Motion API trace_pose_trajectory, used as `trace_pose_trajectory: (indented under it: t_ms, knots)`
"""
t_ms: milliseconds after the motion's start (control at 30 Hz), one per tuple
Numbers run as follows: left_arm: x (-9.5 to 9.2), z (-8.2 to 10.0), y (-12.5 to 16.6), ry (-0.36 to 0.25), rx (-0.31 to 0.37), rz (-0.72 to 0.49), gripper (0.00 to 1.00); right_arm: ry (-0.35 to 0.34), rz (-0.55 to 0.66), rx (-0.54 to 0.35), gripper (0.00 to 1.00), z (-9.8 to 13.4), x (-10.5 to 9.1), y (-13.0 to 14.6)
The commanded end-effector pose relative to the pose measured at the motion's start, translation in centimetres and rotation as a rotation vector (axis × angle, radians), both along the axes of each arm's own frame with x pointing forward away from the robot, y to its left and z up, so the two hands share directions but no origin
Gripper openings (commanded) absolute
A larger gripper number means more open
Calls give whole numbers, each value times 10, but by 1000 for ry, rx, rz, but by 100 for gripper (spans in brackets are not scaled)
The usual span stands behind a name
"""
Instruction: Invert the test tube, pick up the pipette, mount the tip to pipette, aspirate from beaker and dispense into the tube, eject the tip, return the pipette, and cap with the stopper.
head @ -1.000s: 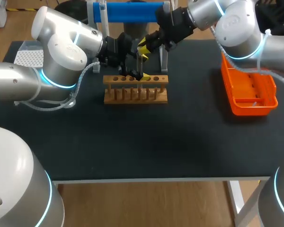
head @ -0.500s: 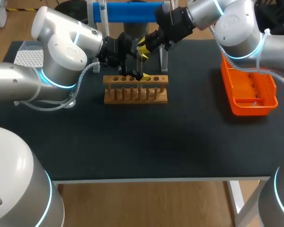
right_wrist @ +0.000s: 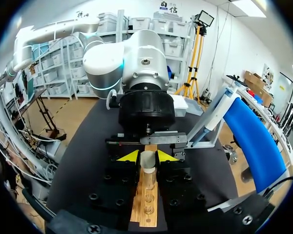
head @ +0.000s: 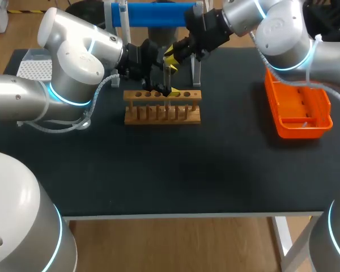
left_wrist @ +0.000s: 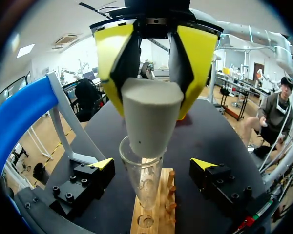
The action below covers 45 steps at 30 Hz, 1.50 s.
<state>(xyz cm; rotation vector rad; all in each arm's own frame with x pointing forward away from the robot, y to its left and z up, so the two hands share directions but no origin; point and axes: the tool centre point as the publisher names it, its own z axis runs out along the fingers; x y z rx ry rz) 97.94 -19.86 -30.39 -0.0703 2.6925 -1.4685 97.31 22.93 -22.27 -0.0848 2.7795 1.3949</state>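
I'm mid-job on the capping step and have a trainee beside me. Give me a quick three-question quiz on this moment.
1. True or false: the test tube lies on its side.
2. What is the right gripper shut on? A) the stopper B) the test tube C) nothing
3. Fill in: the left gripper has a finger on each side of the tube without touching it, so it is ____.

Key:
1. False. It stands upright in the wooden rack.
2. A
3. open
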Motion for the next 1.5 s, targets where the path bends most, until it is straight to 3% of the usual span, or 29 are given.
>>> trace_pose_trajectory:
  t_ms: [33,900,1500]
  knots:
    - [1,1,1,3,2,-4,100,4,0,-4,0,-3,1,0]
    - [1,1,1,3,2,-4,100,-8,-5,9,0,5,4,-1]
    - [1,1,1,3,2,-4,100,3,-4,-9,0,-4,3,-1]
